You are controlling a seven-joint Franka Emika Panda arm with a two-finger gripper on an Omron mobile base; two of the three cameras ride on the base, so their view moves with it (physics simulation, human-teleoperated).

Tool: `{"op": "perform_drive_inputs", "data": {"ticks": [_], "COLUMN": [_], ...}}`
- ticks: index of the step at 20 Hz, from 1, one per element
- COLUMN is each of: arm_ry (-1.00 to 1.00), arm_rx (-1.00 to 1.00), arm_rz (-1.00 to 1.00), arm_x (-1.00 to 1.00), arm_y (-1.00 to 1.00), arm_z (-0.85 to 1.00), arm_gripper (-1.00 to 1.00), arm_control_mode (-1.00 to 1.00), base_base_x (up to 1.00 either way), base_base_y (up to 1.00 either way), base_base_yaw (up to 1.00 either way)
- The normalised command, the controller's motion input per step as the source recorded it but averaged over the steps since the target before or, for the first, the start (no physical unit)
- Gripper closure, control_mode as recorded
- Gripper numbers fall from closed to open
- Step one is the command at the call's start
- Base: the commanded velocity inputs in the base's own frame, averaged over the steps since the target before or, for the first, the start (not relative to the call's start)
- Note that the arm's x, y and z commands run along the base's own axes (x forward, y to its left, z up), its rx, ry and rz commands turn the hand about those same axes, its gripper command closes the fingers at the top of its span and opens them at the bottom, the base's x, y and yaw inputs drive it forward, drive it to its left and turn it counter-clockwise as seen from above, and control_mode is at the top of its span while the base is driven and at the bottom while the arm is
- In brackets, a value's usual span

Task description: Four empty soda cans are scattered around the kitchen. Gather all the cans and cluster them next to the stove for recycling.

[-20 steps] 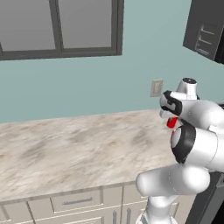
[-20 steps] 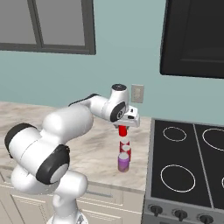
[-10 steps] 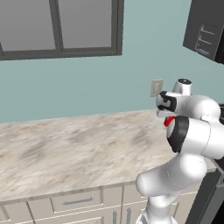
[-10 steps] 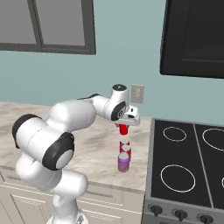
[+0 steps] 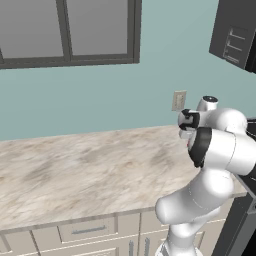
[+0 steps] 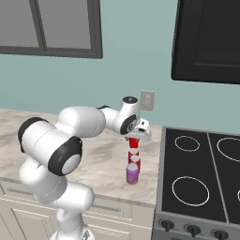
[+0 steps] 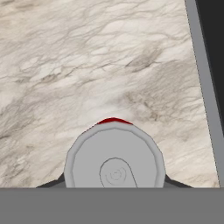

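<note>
My gripper (image 6: 134,139) is shut on a red soda can (image 6: 134,144), held upright at the counter's right end, close to the stove (image 6: 201,187). In front of it stand two more red cans (image 6: 135,158) in a tight row, with a purple-pink can (image 6: 132,174) nearest the counter edge. In the hand view the held can's silvery top (image 7: 114,157) sits between my dark fingertips (image 7: 49,184), and the stove's grey edge (image 7: 204,87) runs down the right. In the left base view my gripper (image 5: 187,126) shows beside the arm's elbow, which hides the cans.
The marble counter (image 6: 93,159) stretches left from the stove. A wall outlet (image 6: 147,100) sits behind the gripper. A black microwave (image 6: 208,42) hangs above the stove, and a dark window (image 5: 70,30) is up on the left.
The arm's elbow has swung round and up while the hand stayed over the same spot. The jaws have closed slightly tighter on the red can.
</note>
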Motion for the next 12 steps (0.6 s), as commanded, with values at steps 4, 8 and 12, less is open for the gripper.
{"op": "perform_drive_inputs", "data": {"ticks": [4, 8, 12], "arm_ry": [0.00, 0.02, 0.01], "arm_rx": [0.00, 0.00, 0.00], "arm_rz": [0.00, 0.00, 0.00], "arm_x": [0.00, 0.00, 0.00], "arm_y": [-0.02, 0.00, 0.00], "arm_z": [-0.17, -0.09, -0.11], "arm_gripper": [1.00, 1.00, 1.00], "arm_control_mode": [-1.00, -1.00, -1.00], "base_base_x": [0.00, 0.00, 0.00], "base_base_y": [0.00, 0.00, 0.00], "base_base_yaw": [0.00, 0.00, 0.00]}}
